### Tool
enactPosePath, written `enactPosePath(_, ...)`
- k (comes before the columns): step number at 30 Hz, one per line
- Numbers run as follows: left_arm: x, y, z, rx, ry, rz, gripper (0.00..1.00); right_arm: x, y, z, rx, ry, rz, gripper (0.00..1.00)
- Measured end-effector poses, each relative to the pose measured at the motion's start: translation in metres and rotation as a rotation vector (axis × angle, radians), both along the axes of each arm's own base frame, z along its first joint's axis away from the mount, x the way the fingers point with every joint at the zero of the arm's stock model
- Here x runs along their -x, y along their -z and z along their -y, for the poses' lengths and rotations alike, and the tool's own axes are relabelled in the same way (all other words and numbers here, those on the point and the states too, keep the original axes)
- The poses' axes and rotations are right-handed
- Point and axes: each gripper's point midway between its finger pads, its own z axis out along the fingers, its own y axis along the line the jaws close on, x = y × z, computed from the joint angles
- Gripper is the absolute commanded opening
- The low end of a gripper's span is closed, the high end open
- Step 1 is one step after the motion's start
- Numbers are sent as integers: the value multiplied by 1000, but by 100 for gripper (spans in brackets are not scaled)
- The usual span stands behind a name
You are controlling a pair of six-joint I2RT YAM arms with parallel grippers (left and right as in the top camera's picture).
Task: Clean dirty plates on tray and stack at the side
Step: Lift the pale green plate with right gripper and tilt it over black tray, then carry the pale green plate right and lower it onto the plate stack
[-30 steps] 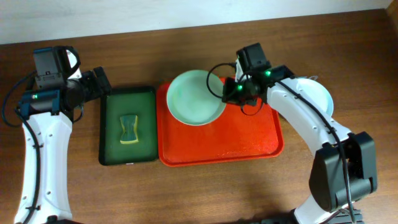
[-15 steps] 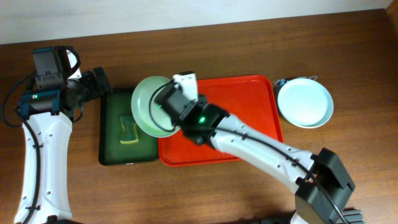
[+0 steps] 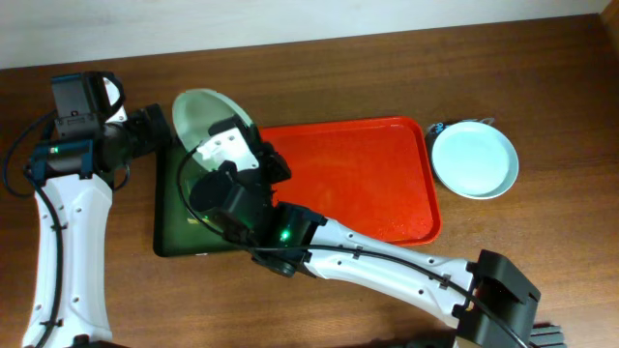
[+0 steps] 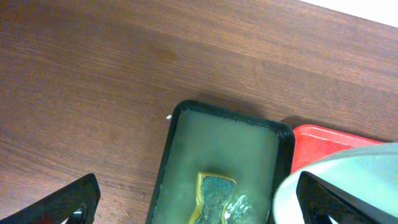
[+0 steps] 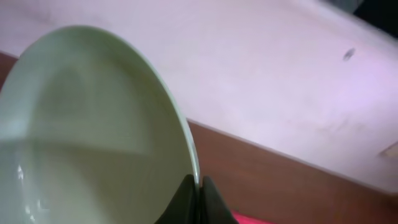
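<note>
The mint plate point(image 3: 200, 113) is up in the air, tipped steeply on edge, its hollow face turned towards the left arm. It hangs over the far right corner of the green tray point(image 3: 170, 224), just beside the far left corner of the red tray point(image 3: 368, 174). From the right wrist view the plate point(image 5: 93, 137) fills the left of the picture, and faint ridges seem to divide its inside. I cannot make out any smear on it.

The right hand point(image 5: 198, 200) is pinched tight on that plate's rim, its two fingers pressed together with the edge between them. The right arm stretches from the near right side of the worktop point(image 3: 561, 251) across the front of the red tray to get there.

The other plate point(image 3: 474, 159) lies flat on the worktop just right of the red tray, close to its far right corner. I cannot tell whether it is one plate or more.

The left hand point(image 3: 155, 130) hovers beside the far left corner of the green tray, fingers spread wide and gripping nothing. In its own wrist view the green tray point(image 4: 224, 137) looks wet, and a yellow and green sponge point(image 4: 214, 193) lies in it, with the plate's pale rim point(image 4: 360, 168) at the lower right.
</note>
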Motion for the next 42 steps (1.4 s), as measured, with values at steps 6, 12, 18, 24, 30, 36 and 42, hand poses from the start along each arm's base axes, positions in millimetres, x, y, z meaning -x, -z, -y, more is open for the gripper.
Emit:
enactPosePath(6,0,0,0,0,0,0,99,-4,-29,-1,72,6,92,4)
enactPosePath(12,0,0,0,0,0,0,99,-5,-33,-1,108,-1,102,4)
enactPosePath(18,0,0,0,0,0,0,99,-5,-36,-2,104,-1,111,4)
enactPosePath(24,0,0,0,0,0,0,99,-5,-33,-1,42,9,107,4)
enactPosePath(30,0,0,0,0,0,0,99,-5,17,12,-86,36,-65,4)
enactPosePath(36,0,0,0,0,0,0,99,-27,84,36,-359,22,-412,4)
enactPosePath(42,0,0,0,0,0,0,99,-54,126,125,-525,159,-695,4)
